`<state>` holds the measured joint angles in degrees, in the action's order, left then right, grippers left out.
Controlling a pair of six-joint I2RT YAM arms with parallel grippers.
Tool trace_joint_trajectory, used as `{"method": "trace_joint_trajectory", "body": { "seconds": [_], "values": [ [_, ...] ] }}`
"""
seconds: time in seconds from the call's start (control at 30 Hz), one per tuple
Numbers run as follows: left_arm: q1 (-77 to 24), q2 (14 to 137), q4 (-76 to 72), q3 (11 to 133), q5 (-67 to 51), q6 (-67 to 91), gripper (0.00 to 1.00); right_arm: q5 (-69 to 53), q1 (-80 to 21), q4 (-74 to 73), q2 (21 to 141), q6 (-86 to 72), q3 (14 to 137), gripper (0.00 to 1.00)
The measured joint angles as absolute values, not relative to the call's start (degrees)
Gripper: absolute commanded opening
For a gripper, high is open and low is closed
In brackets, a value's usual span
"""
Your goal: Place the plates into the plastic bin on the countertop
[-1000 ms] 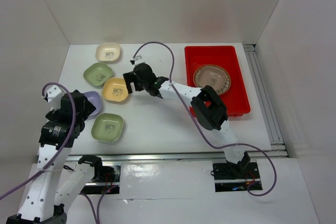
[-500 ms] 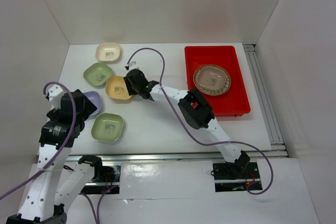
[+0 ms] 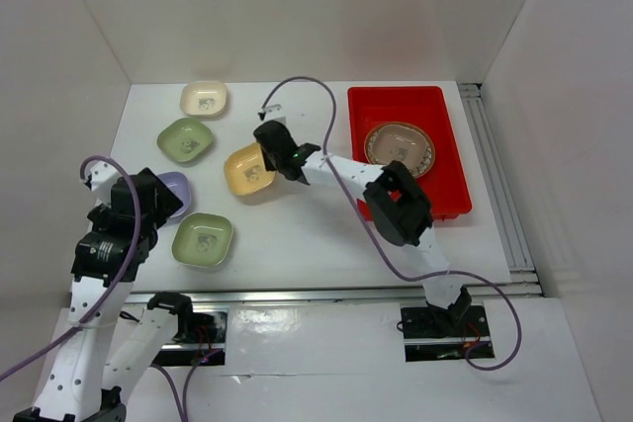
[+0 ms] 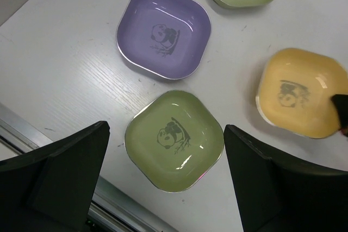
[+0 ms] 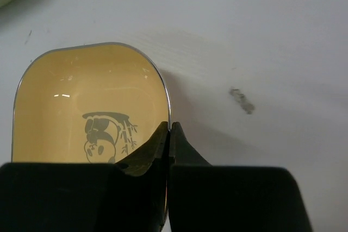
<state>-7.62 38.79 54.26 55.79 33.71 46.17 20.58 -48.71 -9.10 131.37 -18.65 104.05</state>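
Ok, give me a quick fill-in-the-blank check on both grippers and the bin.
1. The right gripper is shut on the rim of a rounded-square plate coloured ____.
2. In the shallow red plastic bin lies a round plate whose rim is ____.
3. The left gripper hangs ____ above a green rounded-square plate.
Missing: yellow, brown, open.

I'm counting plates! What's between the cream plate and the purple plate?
A green plate lies between the cream plate and purple plate; the top view shows it.
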Motion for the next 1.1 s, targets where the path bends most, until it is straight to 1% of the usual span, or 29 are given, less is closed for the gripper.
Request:
{"method": "trace_joint_trajectory", "body": {
  "seconds": [0.13, 0.23, 0.37, 0.47, 0.6, 0.7, 0.93, 1.1],
  "values": [
    [-7.62, 38.79, 53.19, 55.77, 32.47, 44.80, 1.00, 22.70, -44.58, -11.92, 120.51, -17.47, 99.22, 0.00],
    [-7.62, 39.29, 51.37, 55.70, 30.06, 42.94, 1.00, 26.02, -39.38, -12.82, 109.23, -16.91, 94.24, 0.00],
    [-7.62, 42.76, 49.23, 55.70, 26.22, 40.32, 1.00, 29.34, -29.82, -12.49, 91.09, -17.08, 80.53, 0.00],
    [-7.62, 45.54, 48.14, 55.59, 23.94, 39.07, 1.00, 29.54, -22.13, -11.94, 83.48, -17.12, 72.47, 0.00],
    [-7.62, 46.13, 47.29, 55.48, 20.27, 37.60, 1.00, 26.06, -13.76, -10.41, 81.69, -17.06, 63.96, 0.00],
    [-7.62, 47.18, 46.87, 55.64, 18.35, 37.34, 1.00, 22.68, -9.10, -10.31, 82.17, -16.69, 60.49, 0.00],
    [-7.62, 53.58, 46.83, 60.71, 16.16, 36.80, 1.00, 14.98, -1.32, -3.81, 86.06, -16.23, 60.16, 0.00],
    [-7.62, 57.30, 46.59, 63.48, 16.62, 36.32, 1.00, 11.46, 0.03, -0.62, 89.62, -16.43, 59.92, 0.00]
  ]
}}
